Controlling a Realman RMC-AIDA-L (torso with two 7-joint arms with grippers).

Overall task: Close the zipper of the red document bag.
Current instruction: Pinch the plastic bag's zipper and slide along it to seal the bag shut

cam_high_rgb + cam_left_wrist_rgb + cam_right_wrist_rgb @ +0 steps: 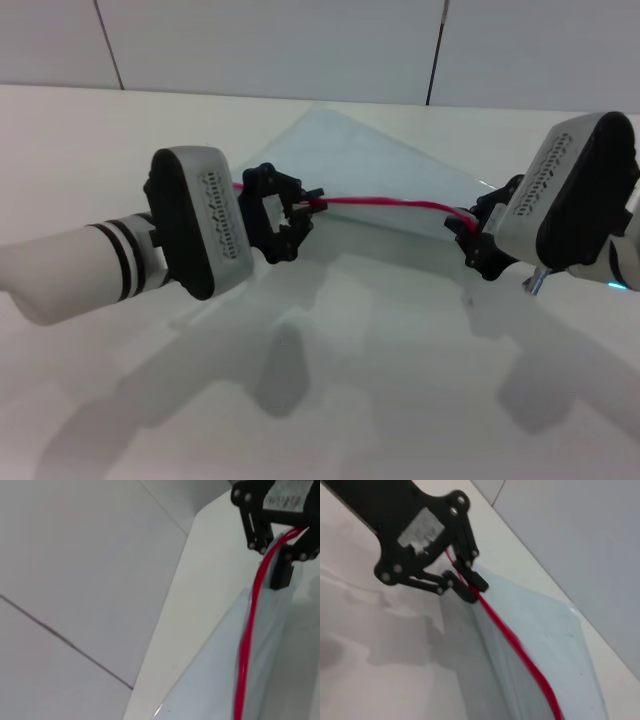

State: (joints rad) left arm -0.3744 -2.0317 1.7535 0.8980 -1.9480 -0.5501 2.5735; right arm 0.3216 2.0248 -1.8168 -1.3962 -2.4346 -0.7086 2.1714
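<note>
The red document bag [375, 155] is a translucent pale blue pouch, held up by its near edge while its far side slopes down to the table. Its zipper [385, 203] is a thin red strip sagging between my two grippers. My left gripper [306, 205] is shut partway along the strip, and the slider cannot be made out. My right gripper [466, 226] is shut on the right end. The right wrist view shows the left gripper [471, 578] pinching the zipper [512, 640] along the bag [545, 630]. The left wrist view shows the right gripper [280, 547] on the zipper [247, 630] above the bag [210, 685].
A white table [350, 350] lies under both arms, with their shadows on it. A pale panelled wall [300, 40] rises behind the table's far edge.
</note>
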